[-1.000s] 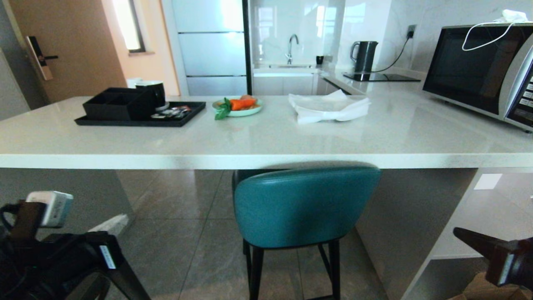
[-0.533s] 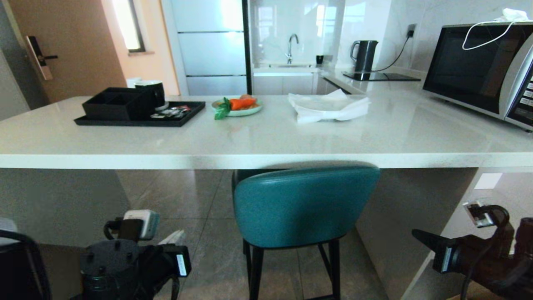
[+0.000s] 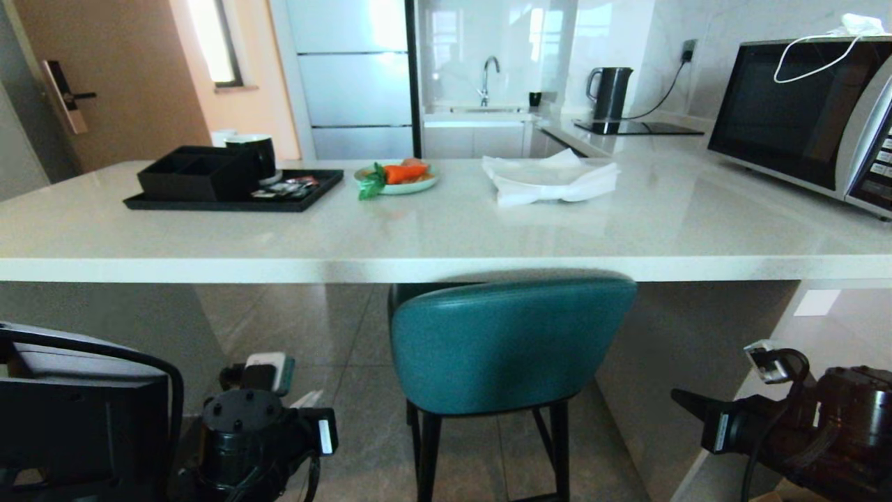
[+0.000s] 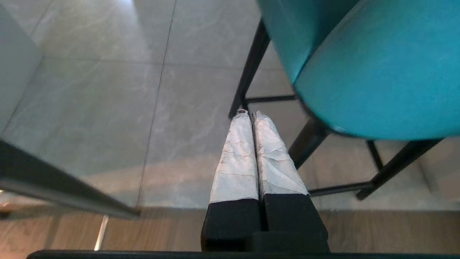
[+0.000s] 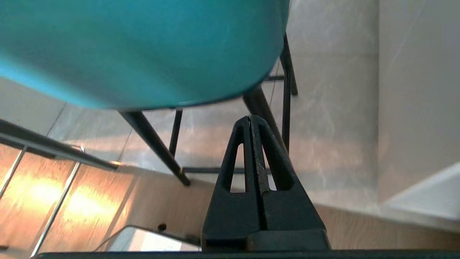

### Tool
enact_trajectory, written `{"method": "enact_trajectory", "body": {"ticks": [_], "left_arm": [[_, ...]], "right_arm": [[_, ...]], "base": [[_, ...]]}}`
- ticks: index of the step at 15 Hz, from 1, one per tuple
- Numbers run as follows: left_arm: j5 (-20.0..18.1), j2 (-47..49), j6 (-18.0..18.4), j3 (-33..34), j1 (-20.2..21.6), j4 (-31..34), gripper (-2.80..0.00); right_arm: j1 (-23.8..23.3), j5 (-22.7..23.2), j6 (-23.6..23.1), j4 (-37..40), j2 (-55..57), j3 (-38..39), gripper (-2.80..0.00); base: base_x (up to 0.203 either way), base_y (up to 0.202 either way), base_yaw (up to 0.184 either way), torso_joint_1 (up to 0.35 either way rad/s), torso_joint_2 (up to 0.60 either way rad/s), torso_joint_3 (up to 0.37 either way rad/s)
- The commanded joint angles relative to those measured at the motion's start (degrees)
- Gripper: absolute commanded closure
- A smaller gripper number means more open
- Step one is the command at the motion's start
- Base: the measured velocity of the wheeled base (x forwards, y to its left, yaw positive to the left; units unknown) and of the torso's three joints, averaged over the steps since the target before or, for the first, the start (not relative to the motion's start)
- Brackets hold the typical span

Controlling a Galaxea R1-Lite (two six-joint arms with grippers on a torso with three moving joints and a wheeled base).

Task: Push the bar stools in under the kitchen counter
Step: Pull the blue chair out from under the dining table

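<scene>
The left gripper (image 4: 251, 115) has its two taped fingers pressed together with nothing between them, low beside the teal stool (image 3: 512, 341) on its left flank; the right gripper (image 5: 250, 120) is likewise closed and empty, low on the stool's right. Neither touches the stool. Its curved back stands just below the thick front edge of the kitchen counter (image 3: 446, 268), the seat apparently already beneath the slab. Only this one stool is in view. The risk, as I judge it, is an uneven shove: one arm meeting the rounded back first could twist the stool, sending a dark leg (image 4: 249, 68) against the white side panel (image 3: 690, 348), or tip it.
</scene>
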Motion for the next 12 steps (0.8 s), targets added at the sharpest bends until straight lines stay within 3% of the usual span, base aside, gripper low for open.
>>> {"method": "enact_trajectory", "body": {"ticks": [1, 12], "left_arm": [[0.20, -0.13, 0.08, 0.61, -0.47, -0.49, 0.00], [1.06, -4.01, 1.15, 2.07, -3.55, -0.49, 0.00]], "right_arm": [[-0.05, 0.15, -0.05, -0.49, -0.12, 0.32, 0.00], [0.22, -1.75, -0.58, -0.49, -3.66, 1.90, 0.00]], "base": [[0.000, 0.000, 0.000, 0.000, 0.00, 0.000], [0.000, 0.000, 0.000, 0.000, 0.00, 0.000]]}}
